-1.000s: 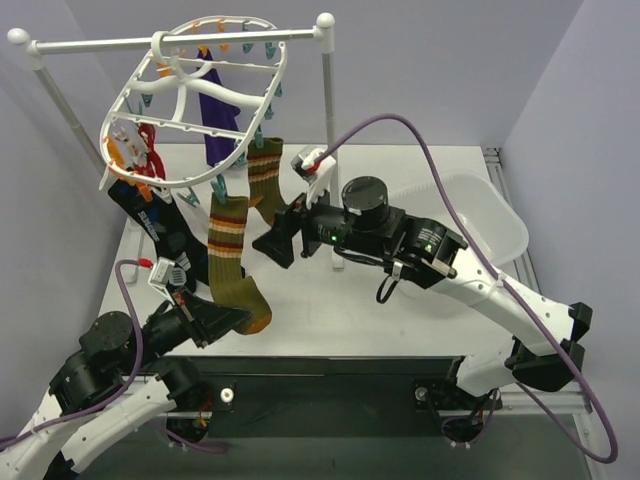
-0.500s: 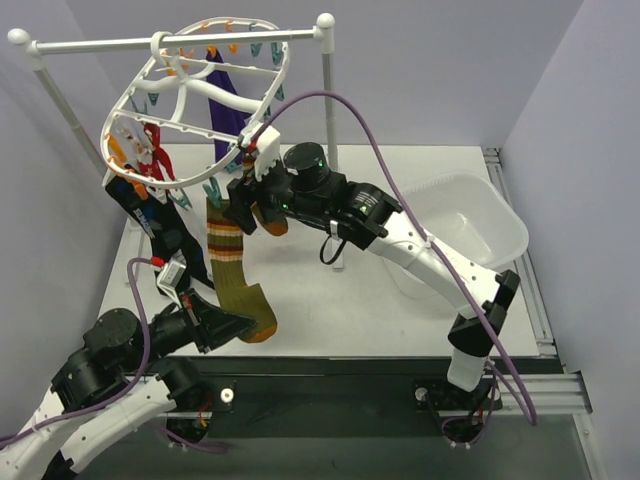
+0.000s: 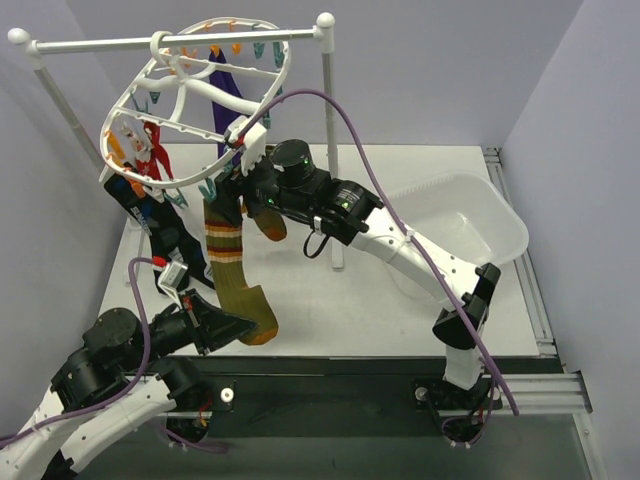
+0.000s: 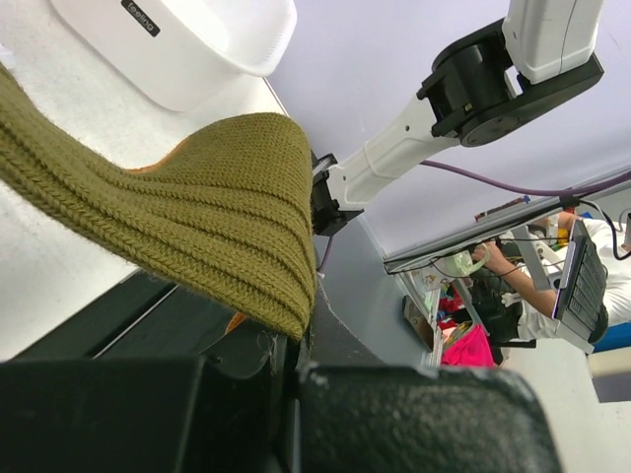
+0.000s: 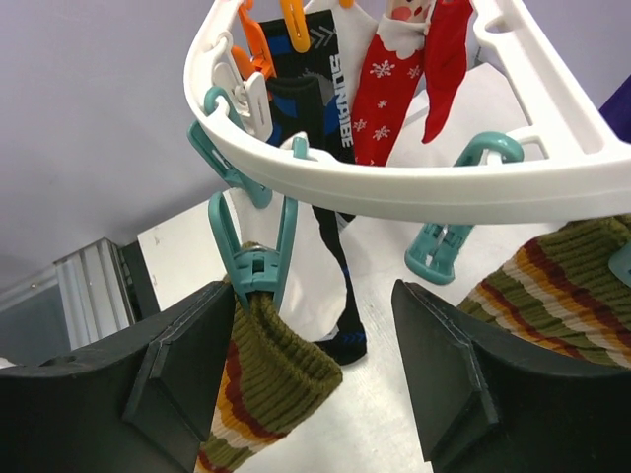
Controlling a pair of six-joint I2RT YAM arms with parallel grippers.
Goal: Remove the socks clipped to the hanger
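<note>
The white hanger (image 3: 262, 110) hangs tilted from the rail with socks clipped under it. An olive striped sock (image 3: 230, 262) hangs from a teal clip (image 5: 254, 264). My left gripper (image 3: 226, 324) is shut on its toe (image 4: 207, 222), low near the table's front edge. My right gripper (image 3: 224, 190) is open just below the hanger rim (image 5: 394, 187), its fingers either side of that sock's cuff (image 5: 266, 370); the left finger (image 5: 187, 379) is next to the clip. A second olive sock (image 5: 567, 271), a black-navy sock (image 3: 160, 228), a red-and-white sock (image 3: 145, 150) and a purple sock (image 3: 222, 105) also hang there.
The white pole rail stand (image 3: 326, 100) carries the hanger across the back of the table. A white plastic basin (image 3: 500, 215) stands at the right. Another teal clip (image 5: 454, 236) dangles empty right of the gripped sock. My right arm stretches across the table's middle.
My right arm has swung left and up from mid-table to the hanger rim, bringing its open gripper to the teal clip. My left gripper has kept hold of the sock toe.
</note>
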